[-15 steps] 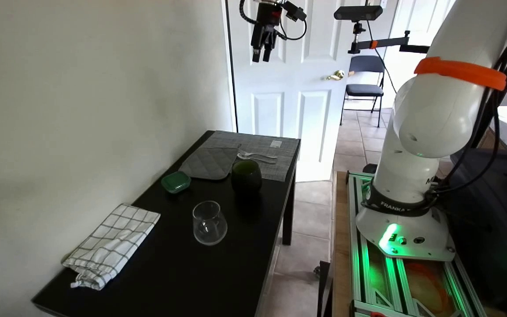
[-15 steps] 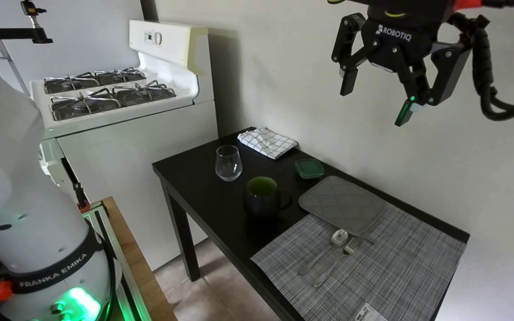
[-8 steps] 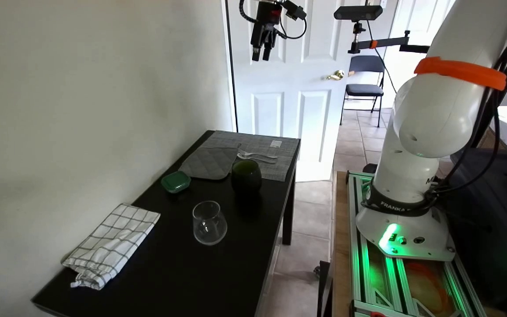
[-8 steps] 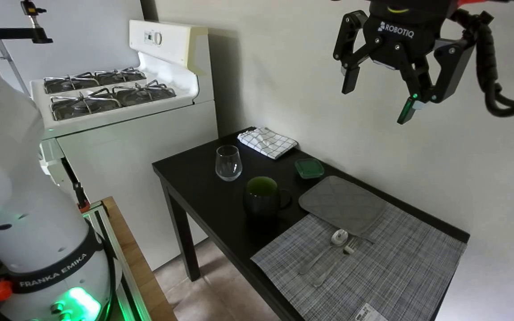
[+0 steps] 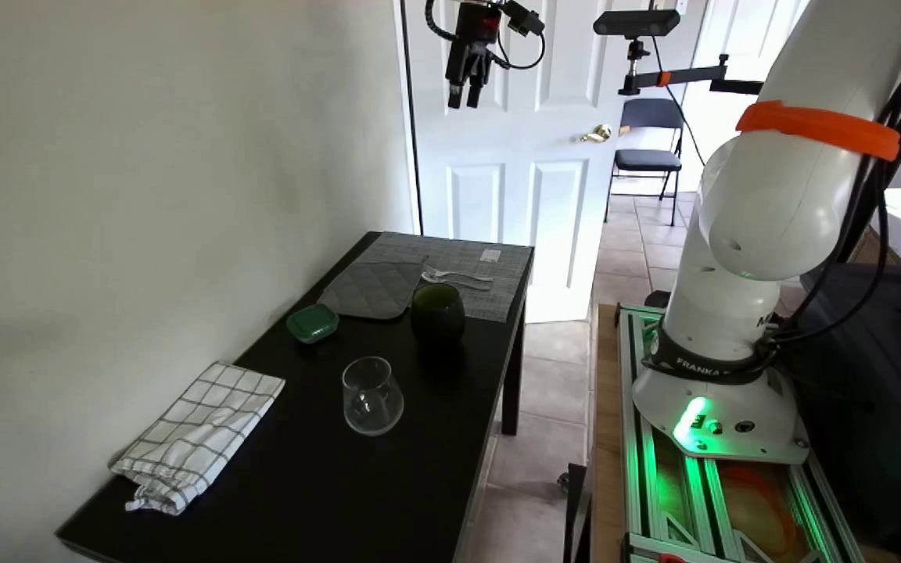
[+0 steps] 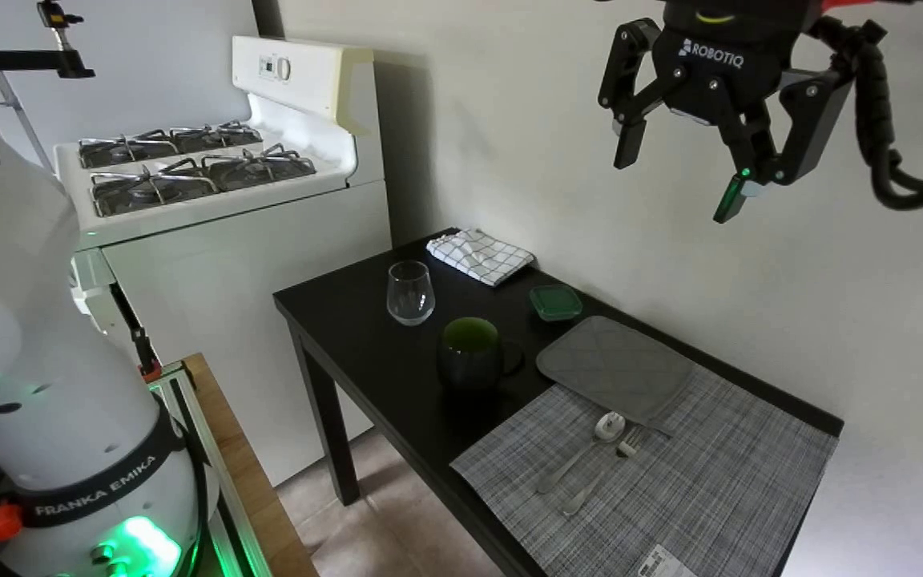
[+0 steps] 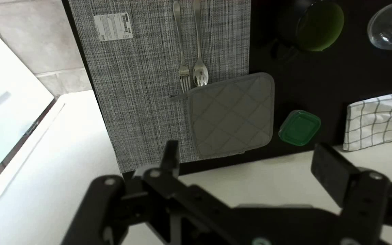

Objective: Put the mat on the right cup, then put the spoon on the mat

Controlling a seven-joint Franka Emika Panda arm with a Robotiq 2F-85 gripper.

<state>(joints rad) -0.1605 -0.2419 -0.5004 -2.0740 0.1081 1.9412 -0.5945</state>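
The mat is a grey quilted square sheet that lies flat on the dark table, partly over the woven placemat; it shows in both exterior views [image 5: 376, 289] [image 6: 618, 365] and the wrist view [image 7: 233, 115]. The right cup, a dark mug with a green inside [image 5: 436, 320] [image 6: 465, 369], stands upright beside the mat; the wrist view shows it at the top right [image 7: 322, 27]. The silvery spoon [image 6: 608, 427] [image 7: 200, 72] lies on the placemat, its bowl close to the mat's edge. My gripper [image 5: 464, 105] [image 6: 674, 192] [image 7: 247, 153] is open and empty, high above the table.
A fork [image 7: 184, 73] lies beside the spoon on the grey woven placemat [image 7: 138, 112]. A clear glass [image 5: 372, 399], a green lidded container [image 6: 555, 303] and a white checkered cloth [image 6: 481, 255] are on the table. A wall [image 6: 509, 160] runs along its long side.
My gripper has shifted very slightly up and to the side since one second ago, and has held still for the last half second. The objects on the table have not moved.
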